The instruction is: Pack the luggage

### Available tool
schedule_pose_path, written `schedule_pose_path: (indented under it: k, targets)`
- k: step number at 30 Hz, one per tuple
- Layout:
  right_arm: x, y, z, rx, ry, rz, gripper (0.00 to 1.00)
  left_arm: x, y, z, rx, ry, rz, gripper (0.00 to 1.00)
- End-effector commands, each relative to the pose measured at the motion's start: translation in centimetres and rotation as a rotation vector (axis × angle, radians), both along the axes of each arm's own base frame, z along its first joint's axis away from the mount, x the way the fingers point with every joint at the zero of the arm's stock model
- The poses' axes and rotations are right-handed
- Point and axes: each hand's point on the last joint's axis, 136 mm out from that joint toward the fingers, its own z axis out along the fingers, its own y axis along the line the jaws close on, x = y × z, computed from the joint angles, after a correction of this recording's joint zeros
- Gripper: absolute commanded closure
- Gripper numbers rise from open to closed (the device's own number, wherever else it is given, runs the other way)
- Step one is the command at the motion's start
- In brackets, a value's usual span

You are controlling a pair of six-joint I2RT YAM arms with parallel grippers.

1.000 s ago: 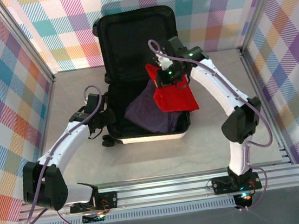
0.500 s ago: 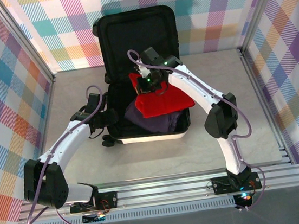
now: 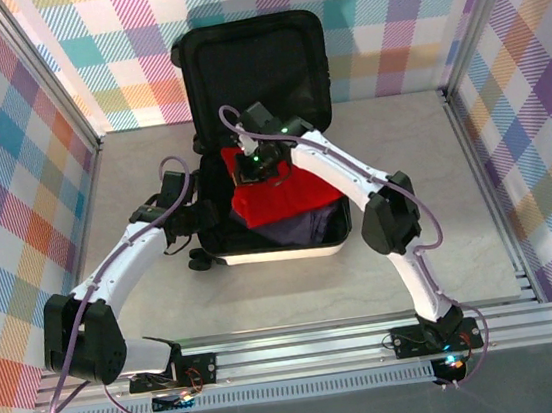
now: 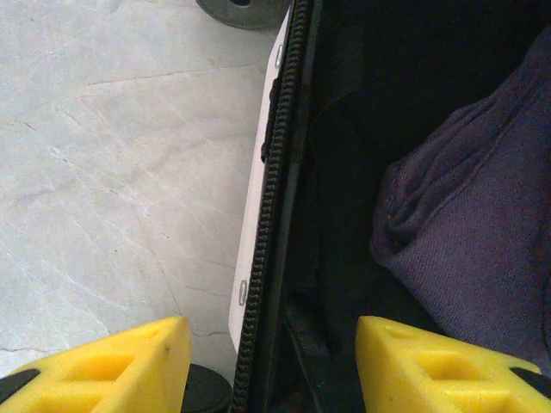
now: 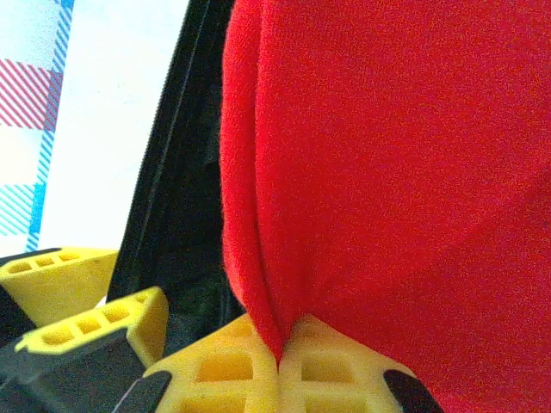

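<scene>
item 1, my right gripper (image 5: 278,361): jaws pressed together, pinching a fold of the red garment (image 5: 387,172); the cloth spreads away from the pinch into the tub below

item 2, my left gripper (image 4: 271,366): jaws spread, astride the left wall of the luggage (image 3: 282,254), one finger over the table (image 4: 103,172), the other inside above the lining; i cannot see either finger pressing the wall

item 3, luggage: lies open at mid table, lid (image 3: 254,68) upright at the back, tub toward my bases; the purple garment (image 4: 465,198) lies in the tub, with the red garment draped partly over it on the hinge side

item 4, risks, as i judge them:
- if i let go from this height, the red cloth may bunch or lose its fold, since it hangs from one pinch
- a loose corner may drape over the zipper band (image 4: 280,172) and foul the closing later
- my right wrist is close to the lid, so a careless lift could knock it
- my left jaws, dragged sideways, would shove the whole case

item 5, edges and room:
- tub walls hem the clothes on all sides; the lid blocks the far side
- bare table lies left and right of the case, and a wide strip lies between it and my bases
- the clearest way out for the right arm is up and back toward me
</scene>
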Motion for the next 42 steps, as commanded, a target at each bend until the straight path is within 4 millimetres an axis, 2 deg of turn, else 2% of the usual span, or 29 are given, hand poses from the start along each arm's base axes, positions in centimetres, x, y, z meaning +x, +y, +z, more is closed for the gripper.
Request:
schedule_pose_path:
  k: [1,5,9,11,15,17,19,22,25,28,33,37,42]
  targets:
    - [-0.2,2.0,1.3,0.073,-0.001,0.028,0.98,0.4,0.0,1.6,-0.008,-0.027,-0.01,0.47]
    - [-0.1,3.0,2.4,0.12,-0.013,0.056,0.91,0.5,0.1,2.2,-0.005,-0.034,-0.011,0.47]
    - [0.1,2.3,2.8,0.091,-0.029,0.06,0.69,0.4,0.0,3.2,-0.011,-0.048,-0.012,0.47]
    - [-0.1,1.6,3.3,0.086,-0.045,0.065,0.61,0.4,0.0,3.9,-0.017,-0.059,-0.013,0.47]
    - [-0.6,-0.5,4.6,0.064,-0.099,0.063,0.48,0.2,-0.3,5.1,-0.041,-0.083,-0.018,0.46]
    - [-0.6,-2.2,4.9,0.022,-0.118,0.049,0.46,0.1,-0.5,5.6,-0.054,-0.091,-0.02,0.46]
    - [-0.1,-4.9,4.9,-0.034,-0.147,0.008,0.44,-0.1,-1.0,5.8,-0.081,-0.092,-0.03,0.46]
    - [0.6,-9.5,4.3,-0.106,-0.16,-0.068,0.4,-0.2,-2.1,5.9,-0.11,-0.093,-0.054,0.46]
    - [0.7,-14.2,3.2,-0.216,-0.169,-0.133,0.32,-0.2,-2.8,5.5,-0.121,-0.088,-0.063,0.46]
    - [0.4,-17.4,1.9,-0.285,-0.147,-0.173,0.29,-0.2,-3.4,4.9,-0.124,-0.076,-0.077,0.46]
    - [-0.1,-20.2,-0.1,-0.35,-0.116,-0.211,0.23,-0.4,-3.7,4.7,-0.121,-0.07,-0.078,0.46]
    - [-0.6,-20.9,-1.7,-0.373,-0.087,-0.214,0.2,-0.5,-3.9,4.7,-0.124,-0.069,-0.084,0.46]
    - [-1.6,-21.1,-3.3,-0.379,-0.049,-0.206,0.22,-0.7,-4.1,4.9,-0.125,-0.07,-0.088,0.46]
